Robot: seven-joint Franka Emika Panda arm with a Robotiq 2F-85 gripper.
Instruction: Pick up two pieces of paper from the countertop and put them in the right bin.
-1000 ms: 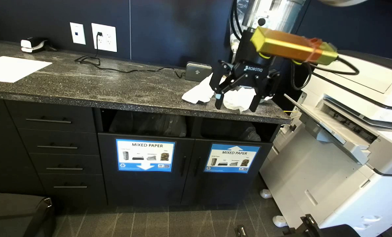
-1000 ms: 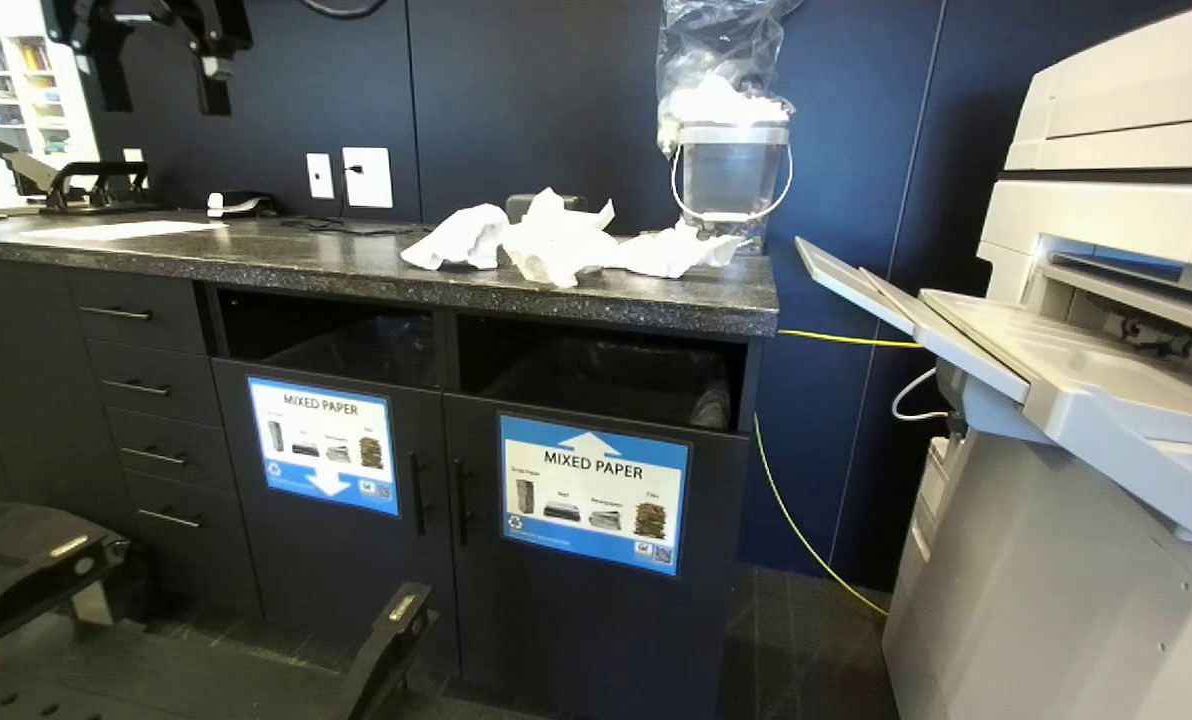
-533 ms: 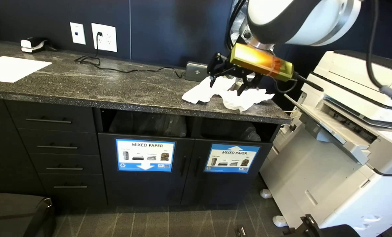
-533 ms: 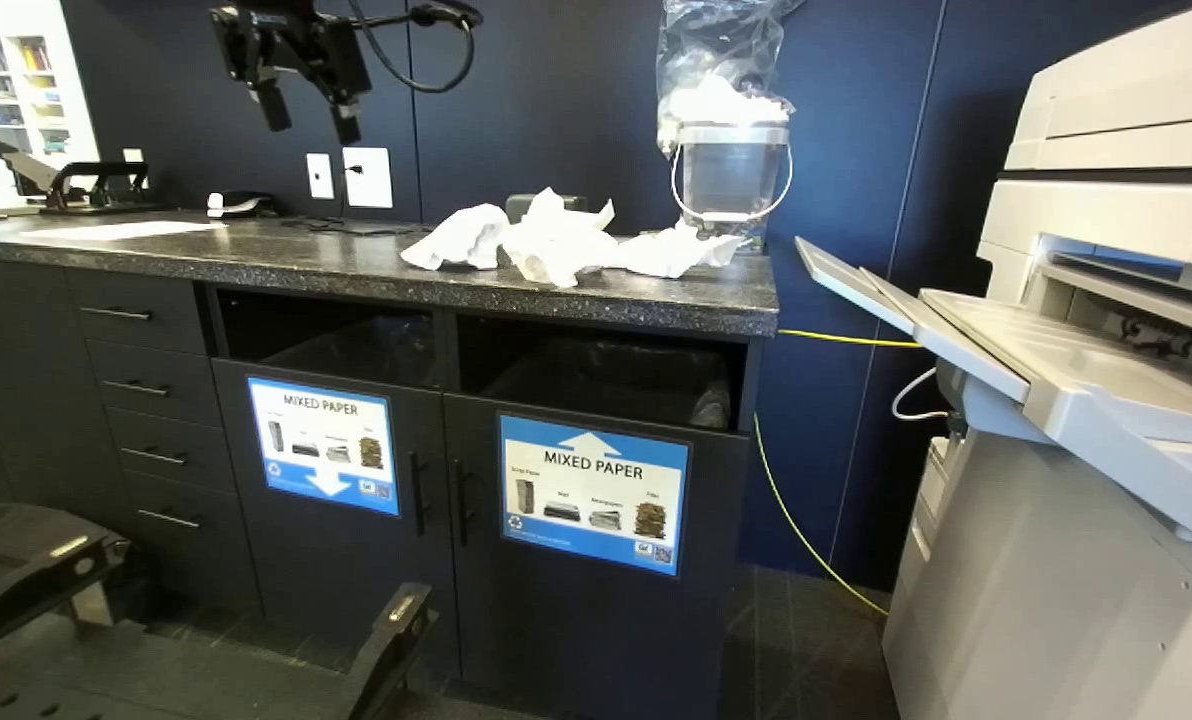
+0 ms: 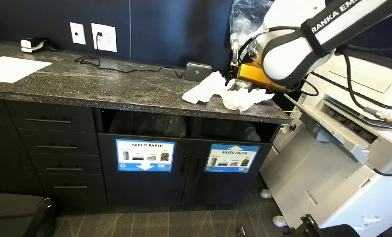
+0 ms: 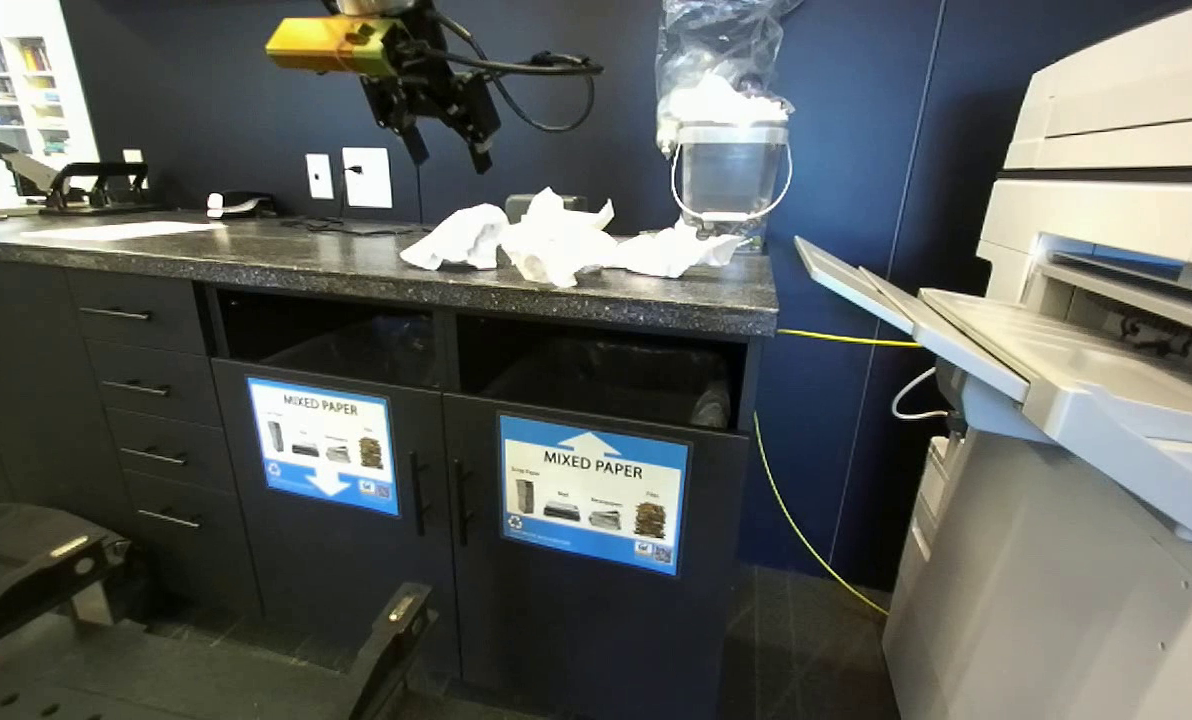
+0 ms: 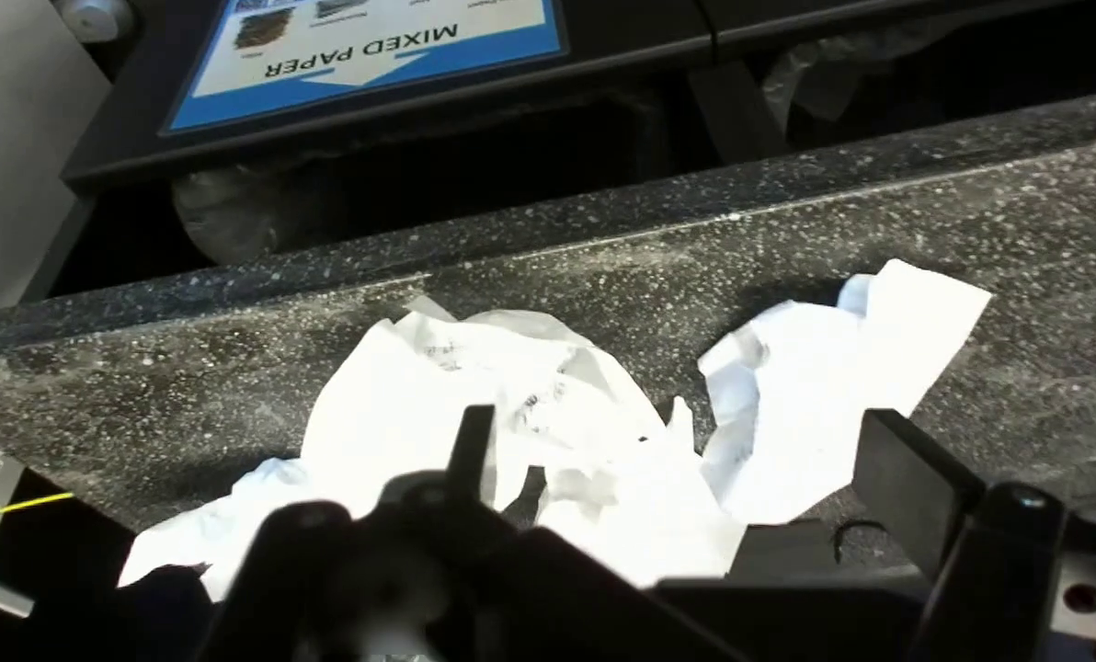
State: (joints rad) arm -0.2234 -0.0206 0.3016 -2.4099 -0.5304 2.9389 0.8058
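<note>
The largest thing for this task is the dark speckled surface (image 5: pixel 117 89), and below it, in both exterior views, we see the right bin (image 6: pixel 576 620), with its slot (image 6: pixel 596 370) just under the front edge. We suppose that the pieces of paper (image 6: pixel 556 240) lie at this end of the surface because the slot is mostly beneath them, so the carrying should be short. They are white and crumpled, in a loose group, and some folds stand up; in our judgement, this gives the tool (image 7: pixel 681 450) something easy to pinch. How many sheets there are, we cannot tell exactly. The tool is in the air above the surface, and its two fingers (image 7: pixel 474 450) stand wide apart, with nothing held. In the wrist view the paper shows between them, but we judge that it is lower, and we see no contact.
</note>
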